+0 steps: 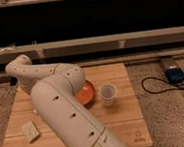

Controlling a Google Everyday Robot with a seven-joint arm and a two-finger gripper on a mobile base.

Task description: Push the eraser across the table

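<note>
The light wooden table (pixel 122 120) fills the middle of the camera view. My white arm rises from the bottom edge, crosses the table and bends at its far left corner. My gripper (pixel 25 90) hangs down there at the table's far left edge, mostly hidden behind the arm. I cannot tell where the black eraser is.
An orange bowl (pixel 86 93) sits mid-table, partly covered by the arm. A white cup (pixel 108 94) stands just right of it. A pale beige block (pixel 29 131) lies at the front left. A blue box (pixel 176 73) and black cables lie on the floor to the right.
</note>
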